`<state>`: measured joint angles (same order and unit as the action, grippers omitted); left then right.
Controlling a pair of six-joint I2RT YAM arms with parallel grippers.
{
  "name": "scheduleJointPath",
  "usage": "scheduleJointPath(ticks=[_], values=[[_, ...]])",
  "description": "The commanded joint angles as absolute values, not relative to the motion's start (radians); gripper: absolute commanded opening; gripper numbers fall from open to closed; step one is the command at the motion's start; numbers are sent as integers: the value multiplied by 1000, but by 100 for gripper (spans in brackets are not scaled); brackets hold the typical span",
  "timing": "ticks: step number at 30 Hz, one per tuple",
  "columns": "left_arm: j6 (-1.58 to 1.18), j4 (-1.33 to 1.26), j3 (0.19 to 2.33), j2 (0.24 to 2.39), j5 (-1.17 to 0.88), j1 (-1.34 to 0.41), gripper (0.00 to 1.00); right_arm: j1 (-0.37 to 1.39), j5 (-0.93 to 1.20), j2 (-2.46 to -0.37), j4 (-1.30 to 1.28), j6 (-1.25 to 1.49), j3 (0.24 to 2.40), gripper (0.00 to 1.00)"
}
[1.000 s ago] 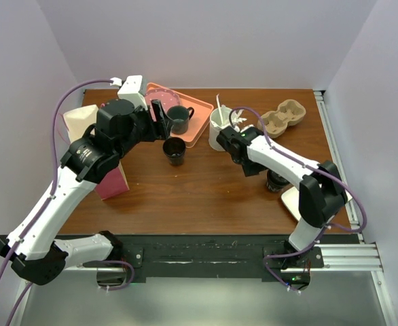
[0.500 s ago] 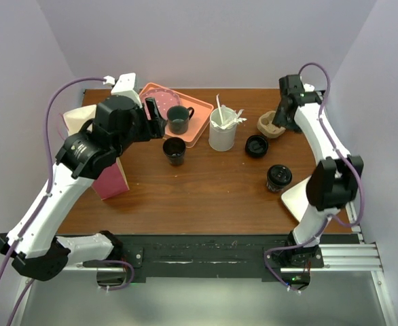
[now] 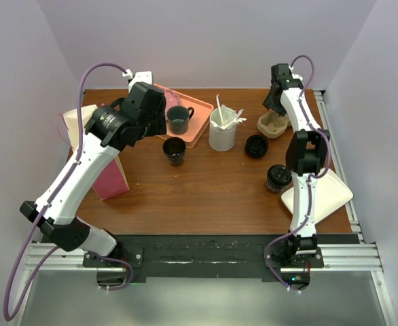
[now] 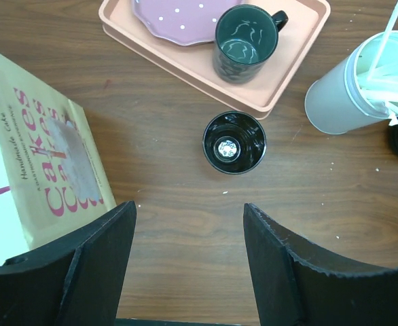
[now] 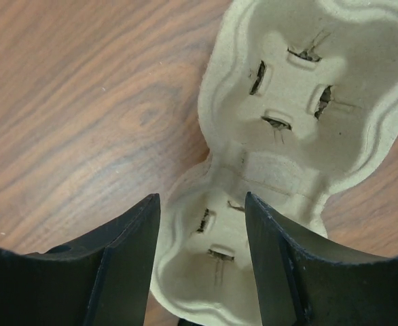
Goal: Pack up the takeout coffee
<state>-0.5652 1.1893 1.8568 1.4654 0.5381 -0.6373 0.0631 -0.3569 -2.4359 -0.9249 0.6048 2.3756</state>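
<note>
The takeout coffee (image 3: 278,178) is a small black lidded cup standing at the right of the table, apart from both grippers. My right gripper (image 3: 274,113) (image 5: 202,265) is open at the back right, its jaws astride the near well of a beige pulp cup carrier (image 3: 269,126) (image 5: 301,88), which is empty. My left gripper (image 3: 160,117) (image 4: 189,261) is open and empty above bare table. A plain black lidless cup (image 3: 174,151) (image 4: 234,142) stands just ahead of it.
A salmon tray (image 3: 197,109) (image 4: 301,41) holds a dark mug (image 3: 178,119) (image 4: 245,43) and a pink plate (image 4: 178,10). A white canister of stirrers (image 3: 221,130) (image 4: 348,92), a loose black lid (image 3: 256,145), a white plate (image 3: 319,195) and a paper bag (image 3: 109,178) (image 4: 36,156) also stand on the table.
My right arm swung from the table's middle to the back right over the carrier, uncovering the loose lid. My left arm shifted back and to the right, near the tray.
</note>
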Motion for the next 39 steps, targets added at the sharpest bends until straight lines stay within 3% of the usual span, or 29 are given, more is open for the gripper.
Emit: scheduleJointPath(ticks=[1, 4, 15, 39], values=[[-568, 1195, 1913, 1436, 568, -638, 70, 45, -379, -2352, -824, 664, 2317, 56], [-569, 1178, 1879, 1433, 548, -637, 70, 38, -377, -2318, -735, 631, 2244, 57], [-522, 1101, 1784, 1393, 482, -637, 70, 40, -534, -2272, -841, 663, 2258, 56], [-469, 1088, 1766, 1373, 457, -637, 70, 38, -548, -2324, -836, 778, 2215, 54]])
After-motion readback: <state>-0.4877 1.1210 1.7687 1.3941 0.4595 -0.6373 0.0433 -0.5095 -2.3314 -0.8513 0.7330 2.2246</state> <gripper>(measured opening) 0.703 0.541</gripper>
